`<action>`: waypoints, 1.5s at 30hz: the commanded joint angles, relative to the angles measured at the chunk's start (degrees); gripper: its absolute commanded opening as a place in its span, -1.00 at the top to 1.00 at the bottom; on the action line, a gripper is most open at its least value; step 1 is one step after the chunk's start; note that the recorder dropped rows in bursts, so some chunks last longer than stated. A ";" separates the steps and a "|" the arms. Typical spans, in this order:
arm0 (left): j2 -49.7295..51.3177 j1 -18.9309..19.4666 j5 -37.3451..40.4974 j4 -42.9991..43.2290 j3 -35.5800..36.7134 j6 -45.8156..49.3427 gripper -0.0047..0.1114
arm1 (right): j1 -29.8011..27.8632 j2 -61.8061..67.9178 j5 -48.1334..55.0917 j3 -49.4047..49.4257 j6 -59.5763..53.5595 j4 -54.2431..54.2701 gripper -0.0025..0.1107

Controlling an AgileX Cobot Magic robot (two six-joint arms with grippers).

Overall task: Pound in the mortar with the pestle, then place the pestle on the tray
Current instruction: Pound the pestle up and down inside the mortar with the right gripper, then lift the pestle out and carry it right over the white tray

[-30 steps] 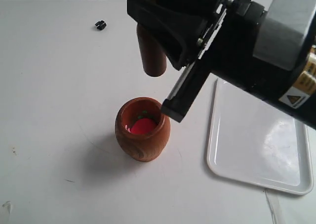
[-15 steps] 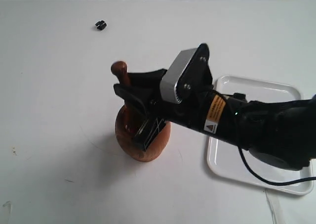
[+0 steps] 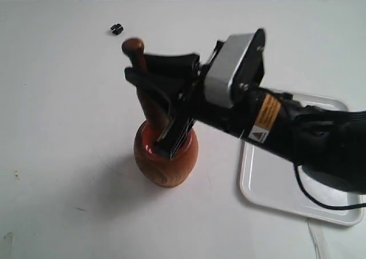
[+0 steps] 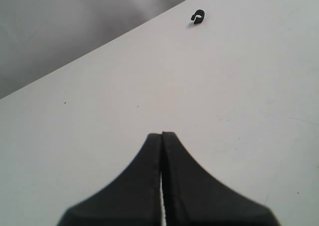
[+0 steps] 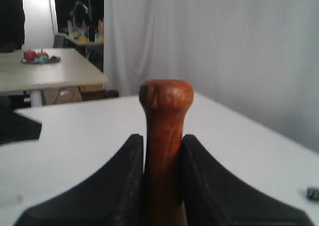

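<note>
I am holding the dark reddish-brown wooden pestle (image 3: 147,104) in the right gripper (image 3: 139,66). Its two black fingers are clamping the narrow handle just below the small knob. The right wrist view is showing the same grip, with the right gripper (image 5: 162,138) pressing on both sides of the pestle (image 5: 164,116). The thick end is standing inside the rounded reddish-brown wooden mortar (image 3: 167,163), where something red (image 3: 150,148) is showing at the mouth.

The long axis of the pestle is not upright. It is leaning, with the knob toward the far left and the thick end down in the mortar. I am judging that the pounding is the step in hand, so each stroke should be going along this tilted axis. Otherwise the thick end may be pushing on the wall and tipping the mortar.

The flat glossy white rectangular tray (image 3: 297,193) is lying on the white table (image 3: 57,156), to the right of the mortar, near it but not touching. It is on the side of the right arm, so this arm is the nearer one for the placing.

The left gripper (image 4: 161,138) is closed on nothing, its tips touching, hovering over the table, well apart from a small black object (image 4: 198,17).
</note>
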 commanded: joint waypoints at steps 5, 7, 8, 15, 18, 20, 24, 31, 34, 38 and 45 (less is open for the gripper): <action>-0.07 -0.44 -0.17 -0.42 0.03 -0.47 0.92 | 0.13 -28.01 18.78 -0.95 -1.77 -0.26 0.96; -0.07 -0.44 -0.17 -0.42 0.03 -0.47 0.92 | 0.13 -24.94 19.10 -0.95 -1.57 -0.26 0.96; -0.07 -0.44 -0.17 -0.42 0.03 -0.47 0.92 | 0.13 -23.48 17.78 -0.95 -1.30 -0.26 0.96; -0.07 -0.44 -0.17 -0.42 0.03 -0.47 0.92 | 0.13 -0.06 7.39 -0.95 -0.26 -0.26 0.96; -0.07 -0.44 -0.17 -0.42 0.03 -0.47 0.92 | 0.13 6.62 5.34 -0.95 -0.07 -0.13 0.96; -0.07 -0.44 -0.17 -0.42 0.03 -0.47 0.92 | 0.13 9.77 4.25 -0.95 1.15 -0.13 0.96; -0.07 -0.44 -0.17 -0.42 0.03 -0.47 0.92 | 0.13 12.67 4.07 -0.95 2.36 -0.27 0.96; -0.07 -0.44 -0.17 -0.42 0.03 -0.47 0.92 | 0.13 9.09 -2.57 -0.95 -2.69 0.21 0.96; -0.07 -0.44 -0.17 -0.42 0.03 -0.47 0.92 | 0.13 1.57 -1.97 -0.95 -5.51 1.75 0.96; -0.07 -0.44 -0.17 -0.42 0.03 -0.47 0.92 | 0.13 -10.16 5.43 -0.95 -8.39 2.73 0.96; -0.07 -0.44 -0.17 -0.42 0.03 -0.47 0.92 | 0.13 -33.92 29.70 -0.95 -8.39 2.73 0.96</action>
